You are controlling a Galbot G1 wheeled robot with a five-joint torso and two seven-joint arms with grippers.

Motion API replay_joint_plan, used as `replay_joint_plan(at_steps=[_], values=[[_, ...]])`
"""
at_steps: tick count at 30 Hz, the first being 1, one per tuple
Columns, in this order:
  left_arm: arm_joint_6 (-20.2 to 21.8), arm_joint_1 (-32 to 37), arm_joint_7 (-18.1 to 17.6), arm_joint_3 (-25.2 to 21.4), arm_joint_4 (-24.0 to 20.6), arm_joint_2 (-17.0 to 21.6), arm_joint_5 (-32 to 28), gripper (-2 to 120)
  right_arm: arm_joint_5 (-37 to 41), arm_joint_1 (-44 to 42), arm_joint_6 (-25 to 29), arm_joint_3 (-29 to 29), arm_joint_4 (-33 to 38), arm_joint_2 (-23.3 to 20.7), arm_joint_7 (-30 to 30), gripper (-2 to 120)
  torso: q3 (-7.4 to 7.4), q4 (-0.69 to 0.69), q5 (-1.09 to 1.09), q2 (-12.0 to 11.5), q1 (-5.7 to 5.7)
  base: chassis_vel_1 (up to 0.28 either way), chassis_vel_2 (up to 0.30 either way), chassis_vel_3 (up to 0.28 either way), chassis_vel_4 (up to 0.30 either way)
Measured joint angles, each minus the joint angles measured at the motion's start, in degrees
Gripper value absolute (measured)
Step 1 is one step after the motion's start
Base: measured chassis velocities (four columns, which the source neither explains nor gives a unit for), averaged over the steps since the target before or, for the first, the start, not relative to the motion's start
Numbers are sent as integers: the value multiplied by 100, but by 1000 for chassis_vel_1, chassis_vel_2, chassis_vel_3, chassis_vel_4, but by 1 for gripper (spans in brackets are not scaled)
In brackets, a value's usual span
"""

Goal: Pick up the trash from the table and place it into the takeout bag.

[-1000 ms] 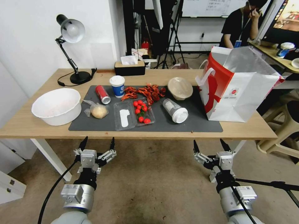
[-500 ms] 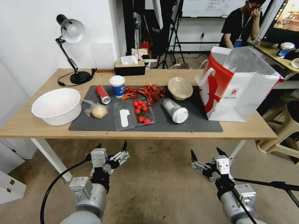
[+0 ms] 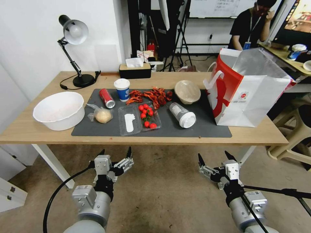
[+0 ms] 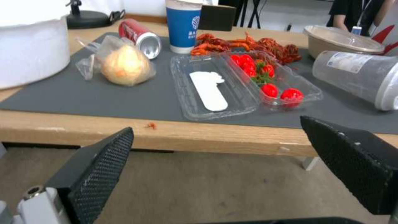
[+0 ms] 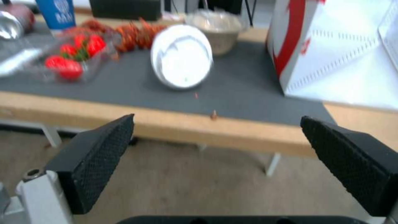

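Note:
The trash lies on the table's [image 3: 252, 137] dark mat: a red soda can [image 3: 106, 97] on its side, an upright blue-and-white cup [image 3: 122, 89], a bagged bun [image 3: 102, 115], a tipped clear cup [image 3: 182, 115] and a lidded bowl [image 3: 187, 91]. The takeout bag [image 3: 247, 94] stands upright at the right end. My left gripper [image 3: 116, 153] and right gripper [image 3: 213, 157] hang open and empty below the table's front edge. The left wrist view faces the bun [image 4: 125, 64], can [image 4: 140, 37] and cup [image 4: 182, 23]; the right wrist view faces the clear cup's lid [image 5: 181, 56] and the bag [image 5: 344, 53].
A large white bowl [image 3: 59, 110] sits at the table's left, with a desk lamp [image 3: 74, 48] and a tissue box [image 3: 134, 69] at the back. Crayfish shells [image 3: 150, 95] and an open clear tray of tomatoes [image 3: 139, 118] lie mid-mat. A stool [image 3: 296, 136] stands right.
Over the last second both arms dropped lower and drew inward, the left more than the right. Since half a second ago they have barely moved. Nothing on the table shifted.

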Motion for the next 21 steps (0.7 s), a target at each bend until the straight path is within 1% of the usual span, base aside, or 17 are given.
replay_joint_plan(at_steps=[5, 7, 8, 9, 10, 12, 13, 15, 17, 21], values=[[-11, -77, 3, -6, 74, 99, -16, 100, 211, 174, 251, 67, -99, -45, -153, 100, 0, 0, 0, 0, 0, 0, 0, 0, 0], [-30, -121, 0, -9, 130, 185, -59, 100, 459, 466, 463, 128, -251, -113, -280, 100, 0, -3, -1, 0, 0, 0, 0, 0, 0], [-52, -121, -8, -32, 143, 199, -75, 100, 587, 720, 529, 124, -392, -188, -285, 100, 0, 0, 1, 0, 0, 0, 0, 0, 0], [-52, -121, -8, -32, 143, 199, -75, 100, 587, 720, 529, 124, -392, -188, -285, 100, 0, 0, 1, 0, 0, 0, 0, 0, 0], [-64, -121, -14, -49, 144, 199, -80, 100, 650, 877, 567, 111, -498, -242, -283, 100, 0, 2, 0, 0, 0, 0, 0, 0, 0], [-84, -115, -31, -82, 144, 183, -85, 100, 775, 1247, 697, 29, -835, -440, -274, 100, 0, 0, 0, 0, 1, 0, 0, 0, 0], [-84, -115, -31, -82, 144, 183, -85, 100, 775, 1247, 697, 29, -835, -440, -274, 100, 0, 0, 0, 0, 1, 0, 0, 0, 0], [-115, -102, -51, -107, 145, 180, -87, 100, 855, 1509, 852, -60, -1120, -586, -269, 100, 1, 0, 2, 0, 0, 0, 0, 0, 0], [-153, -87, -78, -142, 159, 170, -88, 100, 1020, 1861, 1090, -185, -1454, -761, -268, 100, 0, 1, -1, 0, 0, 0, 0, 0, 0], [-165, -75, -91, -152, 168, 149, -87, 100, 1130, 2138, 1231, -254, -1673, -856, -269, 100, 1, 0, 0, 0, 0, 0, 0, 0, 0]])
